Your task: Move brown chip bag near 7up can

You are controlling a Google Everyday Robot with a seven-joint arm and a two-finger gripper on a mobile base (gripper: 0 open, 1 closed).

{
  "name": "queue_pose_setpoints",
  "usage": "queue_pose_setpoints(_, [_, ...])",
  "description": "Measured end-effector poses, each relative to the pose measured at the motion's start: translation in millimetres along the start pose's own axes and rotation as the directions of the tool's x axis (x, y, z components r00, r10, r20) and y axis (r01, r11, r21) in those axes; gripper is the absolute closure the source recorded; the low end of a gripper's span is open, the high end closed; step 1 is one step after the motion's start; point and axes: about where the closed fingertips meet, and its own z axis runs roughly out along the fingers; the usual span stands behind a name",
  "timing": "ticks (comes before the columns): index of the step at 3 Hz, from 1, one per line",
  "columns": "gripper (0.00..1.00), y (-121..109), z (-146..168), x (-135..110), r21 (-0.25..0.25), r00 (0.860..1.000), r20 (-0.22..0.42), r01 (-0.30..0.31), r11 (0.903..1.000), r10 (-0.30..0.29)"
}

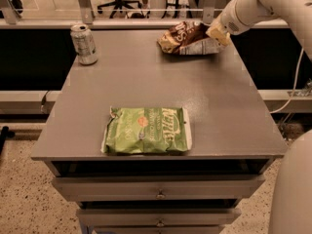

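1. The gripper (218, 33) meets the right end of the brown chip bag (185, 38), far right on the table (146, 82); grip state cannot be told (contact area obscured).
2. The 7up can (84, 44) stands far left, well apart.

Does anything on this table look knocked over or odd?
Nothing spilled. Only the brown bag at the far right edge looks crumpled, with the gripper at its right end. The can stands upright; the green bag lies flat.
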Motion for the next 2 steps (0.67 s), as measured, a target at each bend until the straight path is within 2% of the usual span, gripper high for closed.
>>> queue_pose_setpoints(1, [1.00, 0.3, 1.3, -0.3, 0.000, 1.000, 0.002, -0.001, 1.0000, 0.001])
queue_pose_setpoints(2, [1.00, -9.5, 15.6, -12.5, 0.045, 1.000, 0.016, 0.013, 0.9989, -0.013])
